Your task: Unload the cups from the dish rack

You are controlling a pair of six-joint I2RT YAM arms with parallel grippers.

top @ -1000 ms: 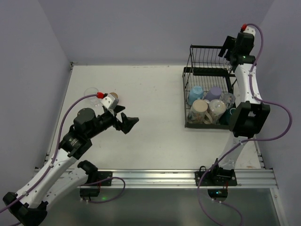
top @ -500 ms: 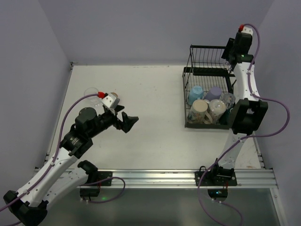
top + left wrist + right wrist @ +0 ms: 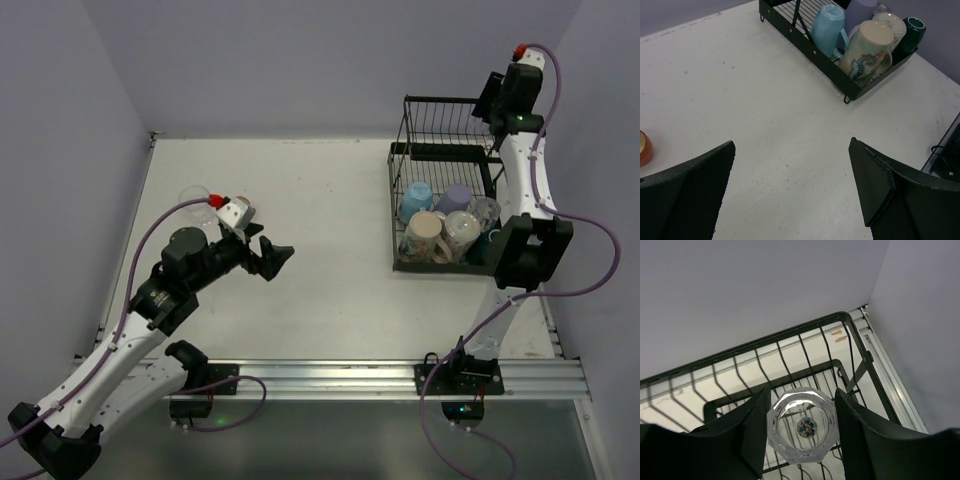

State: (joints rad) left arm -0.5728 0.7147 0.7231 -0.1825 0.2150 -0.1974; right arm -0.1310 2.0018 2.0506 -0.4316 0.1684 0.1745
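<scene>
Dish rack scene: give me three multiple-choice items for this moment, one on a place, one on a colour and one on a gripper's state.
1. Where on the table does the dish rack stand?
A. the centre
B. along the right edge
C. the near left corner

2. What colour is the printed mug in the rack?
A. red
B. black
C. beige

3. How is the left gripper?
A. open, with nothing between its jaws
B. shut on a cup
C. shut on nothing

Key:
1. B: the top view shows the rack against the table's right side.
2. C: the mug's body is beige in the left wrist view.
3. A: the jaws stand wide apart over bare table.
</scene>
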